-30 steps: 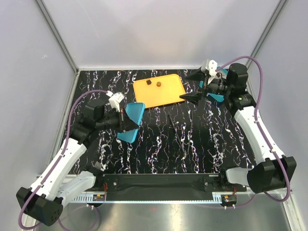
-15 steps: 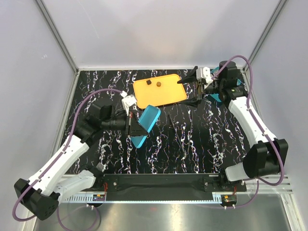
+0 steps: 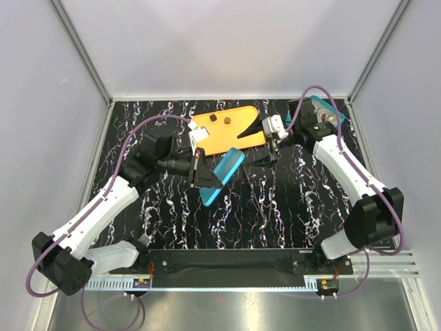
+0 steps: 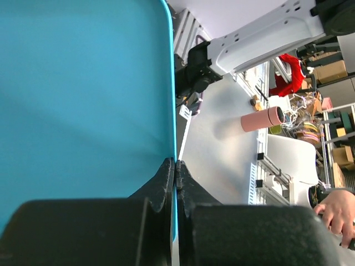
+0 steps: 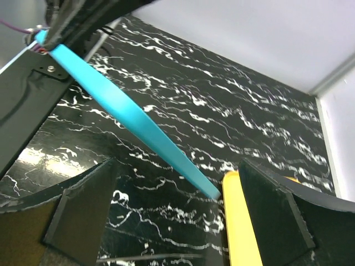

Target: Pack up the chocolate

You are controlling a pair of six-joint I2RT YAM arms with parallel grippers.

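1. Left gripper (image 3: 200, 172) is clamped shut on the edge of a flat teal plastic lid (image 3: 226, 169). It holds the lid tilted above the middle of the table. In the left wrist view the two black fingers (image 4: 166, 183) meet tightly on the lid's rim.
2. Right gripper (image 3: 253, 145) stands wide open and holds nothing. It hangs just beside the free end of the lid, at the near right corner of a flat orange rectangular plastic tray (image 3: 207, 134). In the right wrist view the lid's thin edge (image 5: 127, 116) runs slantwise between the spread fingers (image 5: 83, 210).
3. Two small dark brown chocolate lumps (image 3: 213, 118) lie on the tray's far half, the second (image 3: 225, 120) just beside the first. Both are well apart from either gripper.
4. A teal square box (image 3: 324, 107) sits at the far right corner, partly hidden behind the right arm.
5. A black marble-patterned tabletop (image 3: 275, 207) with white veins carries everything. A metal rail (image 3: 227, 279) runs along its near edge.
6. Pale grey wall panels (image 3: 227, 48) framed by aluminium posts (image 3: 83, 55) enclose the table on three sides.
7. Past the lid, the left wrist view shows a room with a pink cylinder (image 4: 262, 118), something red (image 4: 285, 75), cardboard boxes (image 4: 333, 72) and a person's hand (image 4: 335, 208).
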